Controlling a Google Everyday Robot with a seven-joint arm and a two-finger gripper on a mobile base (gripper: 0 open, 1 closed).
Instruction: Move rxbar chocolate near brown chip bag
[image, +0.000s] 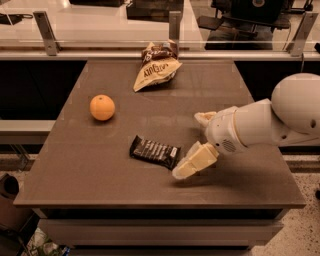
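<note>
The rxbar chocolate (154, 151) lies flat on the brown table (100, 165), near the front middle. The brown chip bag (156, 67) lies at the table's far edge, well apart from the bar. My gripper (188, 146) is open and empty, low over the table just right of the bar. Its near finger (196, 161) reaches down close to the bar's right end; the far finger (204, 118) is behind it. The white arm (270, 122) comes in from the right.
An orange (102, 107) sits on the left part of the table. A glass rail with metal posts (48, 32) runs behind the table's far edge. The table's front edge is close to the bar.
</note>
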